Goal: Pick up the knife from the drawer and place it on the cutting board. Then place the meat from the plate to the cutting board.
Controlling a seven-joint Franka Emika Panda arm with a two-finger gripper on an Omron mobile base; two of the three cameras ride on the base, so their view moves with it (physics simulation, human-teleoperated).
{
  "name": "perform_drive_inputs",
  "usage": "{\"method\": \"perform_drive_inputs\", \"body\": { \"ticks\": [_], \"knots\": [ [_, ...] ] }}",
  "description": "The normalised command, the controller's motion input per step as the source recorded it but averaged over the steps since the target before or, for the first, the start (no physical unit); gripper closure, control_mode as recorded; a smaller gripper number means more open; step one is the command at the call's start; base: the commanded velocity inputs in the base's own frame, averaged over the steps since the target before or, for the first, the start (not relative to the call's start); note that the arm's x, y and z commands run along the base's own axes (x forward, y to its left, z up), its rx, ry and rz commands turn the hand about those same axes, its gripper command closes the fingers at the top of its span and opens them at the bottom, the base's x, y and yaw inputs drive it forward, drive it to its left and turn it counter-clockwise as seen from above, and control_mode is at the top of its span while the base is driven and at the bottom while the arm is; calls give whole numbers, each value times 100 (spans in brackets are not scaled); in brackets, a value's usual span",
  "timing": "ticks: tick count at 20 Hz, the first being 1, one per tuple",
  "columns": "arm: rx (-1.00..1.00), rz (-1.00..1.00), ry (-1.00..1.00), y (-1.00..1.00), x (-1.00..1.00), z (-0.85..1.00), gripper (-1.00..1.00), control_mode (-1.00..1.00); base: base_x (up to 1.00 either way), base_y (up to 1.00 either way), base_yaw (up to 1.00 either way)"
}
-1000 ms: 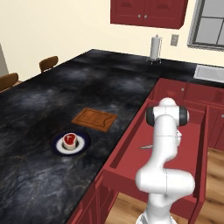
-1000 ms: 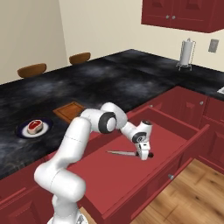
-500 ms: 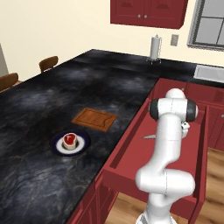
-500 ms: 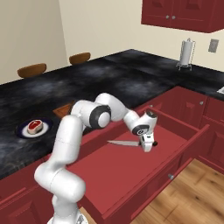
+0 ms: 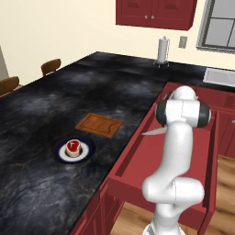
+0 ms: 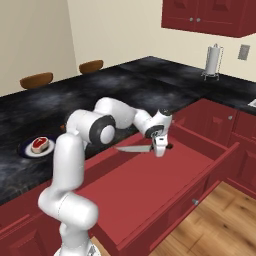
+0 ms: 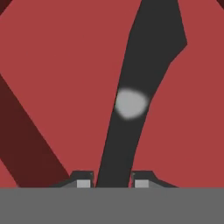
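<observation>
Tool (image 6: 159, 148) at centre of the right base view, clenched on the black handle of the silver-bladed chef's knife (image 6: 134, 148), blade pointing left, held above the flat bottom of the wide dark-red wooden drawer (image 6: 150, 185). Round dark-blue plate (image 5: 86, 148) at left of the left base view on the black tabletop (image 5: 55, 105) carries the small red steak (image 5: 73, 147). Brown wooden cutting board (image 5: 99, 125) just above it, bare.
</observation>
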Motion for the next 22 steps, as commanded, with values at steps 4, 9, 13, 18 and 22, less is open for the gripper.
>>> {"method": "perform_drive_inputs", "body": {
  "ticks": [4, 9, 13, 18, 22],
  "knots": [
    [9, -8, 0, 72, 34, 69, 100, -100, 0, 0, 0],
    [7, -8, 0, 82, 51, 40, 100, -100, 0, 0, 0],
    [11, -9, 2, 85, 54, 20, 100, -100, 0, 0, 0],
    [0, -4, 6, 87, 54, 10, 100, -100, 0, 0, 0],
    [-4, 0, 16, 86, 48, 12, 100, -100, 0, 0, 0]
  ]
}}
